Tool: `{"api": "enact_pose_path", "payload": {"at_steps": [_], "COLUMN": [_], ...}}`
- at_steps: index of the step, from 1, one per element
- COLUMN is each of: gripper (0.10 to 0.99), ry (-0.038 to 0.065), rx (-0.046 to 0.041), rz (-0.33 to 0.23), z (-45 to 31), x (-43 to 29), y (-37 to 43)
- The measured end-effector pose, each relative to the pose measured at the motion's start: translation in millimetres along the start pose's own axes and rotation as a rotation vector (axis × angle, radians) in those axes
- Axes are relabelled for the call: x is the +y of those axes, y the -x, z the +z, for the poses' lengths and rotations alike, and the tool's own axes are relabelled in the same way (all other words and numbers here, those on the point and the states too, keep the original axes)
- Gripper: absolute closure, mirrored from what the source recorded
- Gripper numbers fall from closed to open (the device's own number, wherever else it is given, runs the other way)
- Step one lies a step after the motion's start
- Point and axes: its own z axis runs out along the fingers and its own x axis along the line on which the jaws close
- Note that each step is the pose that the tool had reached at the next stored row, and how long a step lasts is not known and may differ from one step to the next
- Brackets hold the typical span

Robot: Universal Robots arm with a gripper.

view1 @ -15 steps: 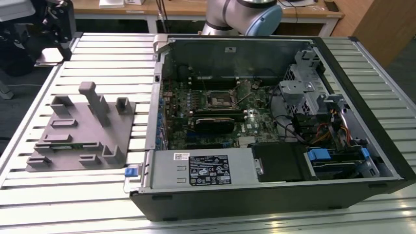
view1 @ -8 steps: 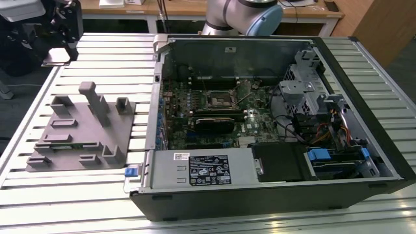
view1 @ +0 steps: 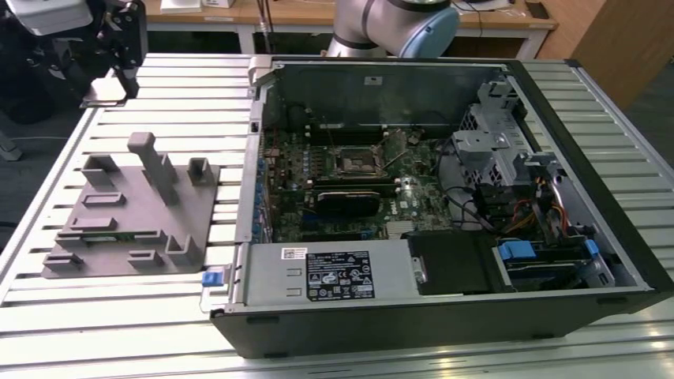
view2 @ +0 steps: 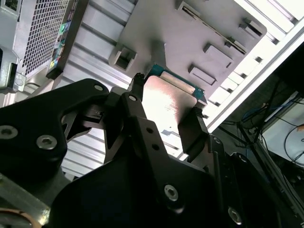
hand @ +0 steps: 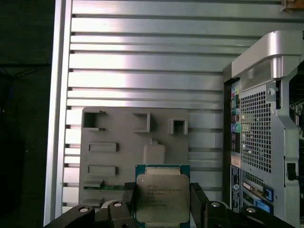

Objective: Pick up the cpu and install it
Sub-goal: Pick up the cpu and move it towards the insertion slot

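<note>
The cpu (hand: 162,195), a small square chip with a pale metal top on a green edge, is held between my gripper's (hand: 162,205) two black fingers (hand: 197,202), which press on its opposite sides. The second wrist view shows the cpu (view2: 167,100) from below, in the gripper (view2: 166,113). In the exterior view the gripper (view1: 118,79) hangs at the far left, above the slatted table beyond the grey fixture, well apart from the open computer case. The black square socket (view1: 356,162) sits on the motherboard inside the case.
A grey moulded fixture (view1: 132,213) with slots and posts lies on the slatted metal table (view1: 158,316), left of the case (view1: 443,316). A green strip (hand: 105,188) lies in one fixture slot. Drive cages and cables (view1: 526,197) crowd the case's right side.
</note>
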Motion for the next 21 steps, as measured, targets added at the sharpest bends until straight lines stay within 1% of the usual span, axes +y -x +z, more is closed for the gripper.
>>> {"api": "enact_pose_path", "payload": {"at_steps": [10,21], "gripper": [0.545,0.545], "ry": [0.000,0.000], "rx": [0.0000,0.0000], "rz": [0.000,0.000], "z": [-0.1,-0.2], "x": [-0.2,-0.3], "y": [16.9,32.0]}}
